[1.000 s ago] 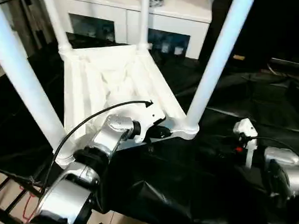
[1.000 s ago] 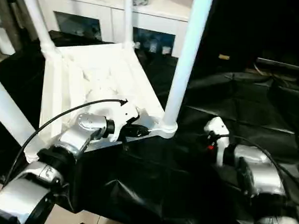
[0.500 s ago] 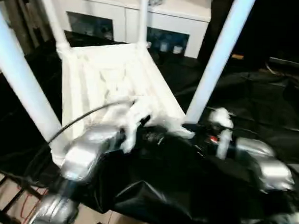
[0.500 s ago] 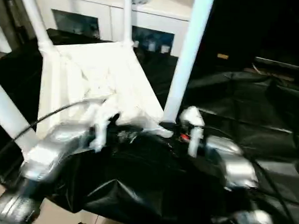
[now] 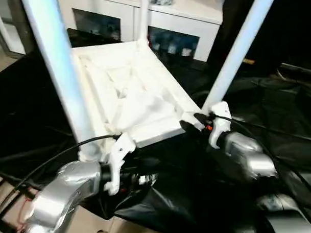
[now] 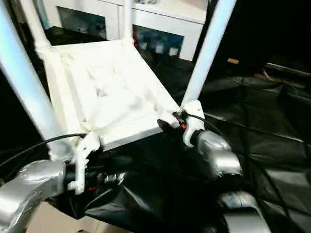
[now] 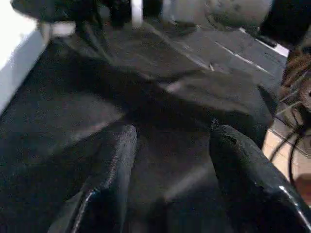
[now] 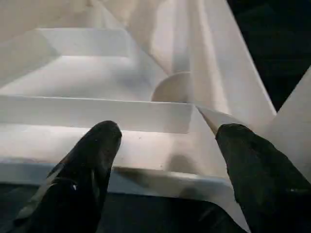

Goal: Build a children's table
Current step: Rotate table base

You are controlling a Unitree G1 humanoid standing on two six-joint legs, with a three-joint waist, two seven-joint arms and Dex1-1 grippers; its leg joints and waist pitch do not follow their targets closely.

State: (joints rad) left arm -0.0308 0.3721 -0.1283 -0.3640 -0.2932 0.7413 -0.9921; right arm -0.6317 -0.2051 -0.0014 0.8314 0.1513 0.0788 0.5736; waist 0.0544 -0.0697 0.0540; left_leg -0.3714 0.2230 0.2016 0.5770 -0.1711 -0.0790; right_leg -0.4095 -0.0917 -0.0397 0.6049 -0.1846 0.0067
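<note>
The children's table (image 5: 130, 95) lies upside down on a worktop draped in black sheeting (image 5: 278, 115), its ribbed underside facing up and its legs rising out of the corner sockets. The right hand (image 6: 171, 121) sits at the table's near right corner, just beside the base of the leg (image 5: 238, 53) that stands there; its two black fingers (image 8: 95, 155) are spread well apart with the white rim of the tabletop lying across the gap between them, and neither finger is pressed onto the plastic. Beyond those fingers, in the right wrist view, the ribs run away toward a round socket wall (image 8: 172, 87). The left hand (image 7: 167, 160) is off the table, low and in front of the near left corner, beside the foot of the thick near left leg (image 5: 60, 67). Its fingers (image 7: 114, 165) stand apart and empty, with only the crumpled black sheeting under and ahead of them. A black cable (image 5: 52, 159) loops from the left forearm past that leg. Far beyond both hands, behind the table, stands a white cabinet (image 5: 184, 20) with glass doors.
</note>
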